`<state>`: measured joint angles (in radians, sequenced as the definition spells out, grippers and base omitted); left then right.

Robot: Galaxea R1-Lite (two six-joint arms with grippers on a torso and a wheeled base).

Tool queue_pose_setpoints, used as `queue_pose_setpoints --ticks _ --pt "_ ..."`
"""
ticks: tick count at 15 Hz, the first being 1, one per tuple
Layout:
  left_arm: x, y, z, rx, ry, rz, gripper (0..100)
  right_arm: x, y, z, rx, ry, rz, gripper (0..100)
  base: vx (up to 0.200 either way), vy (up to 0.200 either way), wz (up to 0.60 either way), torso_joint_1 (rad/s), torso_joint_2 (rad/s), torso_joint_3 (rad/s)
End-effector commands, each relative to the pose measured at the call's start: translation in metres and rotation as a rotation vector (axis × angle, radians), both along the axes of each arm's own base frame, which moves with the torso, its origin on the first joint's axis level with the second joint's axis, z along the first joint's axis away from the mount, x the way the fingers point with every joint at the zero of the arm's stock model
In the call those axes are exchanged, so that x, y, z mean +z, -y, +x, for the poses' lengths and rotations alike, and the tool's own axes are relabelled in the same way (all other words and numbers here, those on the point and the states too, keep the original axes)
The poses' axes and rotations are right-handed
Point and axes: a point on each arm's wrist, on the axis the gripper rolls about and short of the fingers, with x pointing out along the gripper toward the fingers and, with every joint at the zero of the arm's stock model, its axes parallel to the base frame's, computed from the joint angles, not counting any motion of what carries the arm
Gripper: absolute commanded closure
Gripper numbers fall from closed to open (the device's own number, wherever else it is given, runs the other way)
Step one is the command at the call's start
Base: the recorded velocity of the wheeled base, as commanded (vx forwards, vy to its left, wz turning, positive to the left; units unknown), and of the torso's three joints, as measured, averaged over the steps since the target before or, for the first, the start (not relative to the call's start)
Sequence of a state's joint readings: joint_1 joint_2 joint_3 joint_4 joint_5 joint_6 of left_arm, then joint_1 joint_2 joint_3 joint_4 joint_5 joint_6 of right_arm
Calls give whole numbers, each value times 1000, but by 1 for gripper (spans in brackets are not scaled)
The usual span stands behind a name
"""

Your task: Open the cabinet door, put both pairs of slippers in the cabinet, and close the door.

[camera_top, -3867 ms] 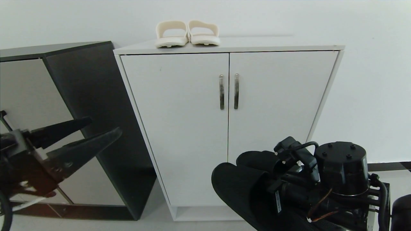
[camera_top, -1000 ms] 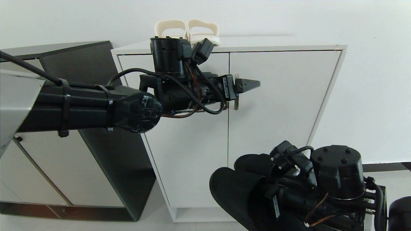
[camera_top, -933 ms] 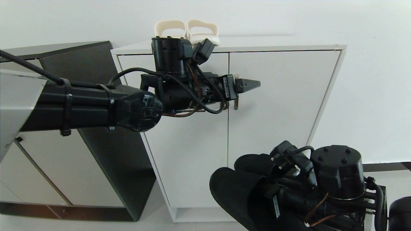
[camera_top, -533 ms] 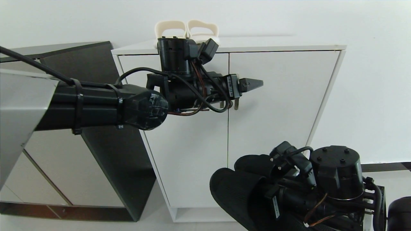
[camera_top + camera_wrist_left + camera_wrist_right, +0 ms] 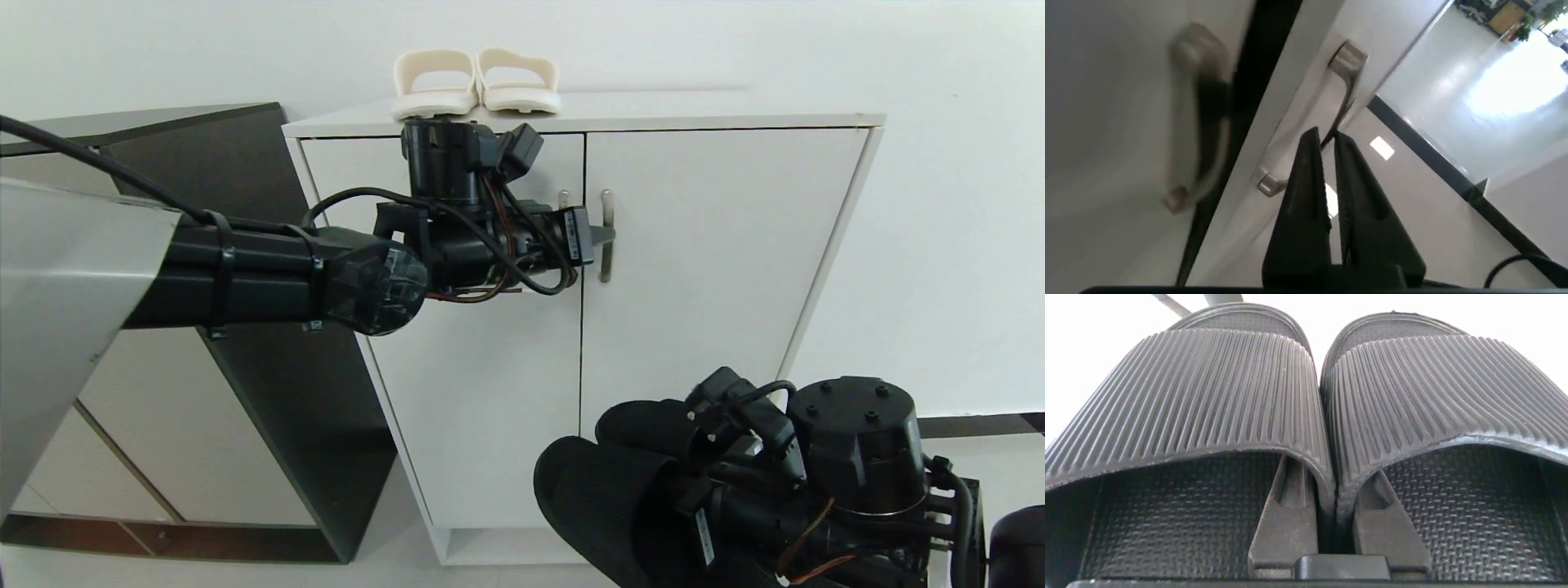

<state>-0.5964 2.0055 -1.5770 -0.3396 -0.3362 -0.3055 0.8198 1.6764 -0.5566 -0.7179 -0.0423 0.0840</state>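
Cabinet (image 5: 694,110): is standing white against the wall (image 5: 939,245), with the left door sitting shut and the right door just ajar.
Handles: two upright bars are flanking the centre seam, the left handle (image 5: 562,198) partly hidden by the arm and the right handle (image 5: 606,245) (image 5: 1341,77) partly covered by the left gripper's fingertips.
Left gripper (image 5: 602,234) (image 5: 1324,137): is lying level across the top of the left door (image 5: 482,392), pointing right, with its tips at the right handle. Its fingers are sitting narrow, only a thin slit between them. I cannot tell whether they are touching the bar.
Cream slippers (image 5: 475,82): are resting side by side on the cabinet top, near its left end and at the front edge. Their long axes are running front to back, with the straps at the wall end and the bare soles reaching toward the front edge.
Black slippers (image 5: 604,482) (image 5: 1233,400): are hanging in the air, low before the right door (image 5: 702,269), side by side with their long axes parallel. They are pointing away from the wrist, toward the cabinet front.
Right gripper (image 5: 1333,518): is gripping the black slippers, one finger under each strap, pinching the two inner strap walls together.
Dark cabinet (image 5: 245,245): is standing just left of the white one.
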Motion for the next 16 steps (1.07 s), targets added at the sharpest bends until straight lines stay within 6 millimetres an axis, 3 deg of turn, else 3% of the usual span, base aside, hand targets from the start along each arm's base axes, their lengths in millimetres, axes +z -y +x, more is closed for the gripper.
queue_pose_setpoints --ticks 1,3,9,13,16 --pt "15 2 -31 -48 16 -11 100 3 3 -5 44 -8 18 100 0 0 0 0 0 0" --pt "20 10 -54 -57 38 -2 100 5 10 -14 131 -28 49 100 0 0 0 0 0 0" --pt "25 10 -92 -110 41 6 100 7 12 -22 175 -32 59 100 0 0 0 0 0 0" --pt "24 -2 -108 -81 80 -28 100 5 12 -23 187 -22 40 100 0 0 0 0 0 0" --pt "21 -8 -108 -65 90 -42 100 2 13 -24 199 -15 13 100 0 0 0 0 0 0"
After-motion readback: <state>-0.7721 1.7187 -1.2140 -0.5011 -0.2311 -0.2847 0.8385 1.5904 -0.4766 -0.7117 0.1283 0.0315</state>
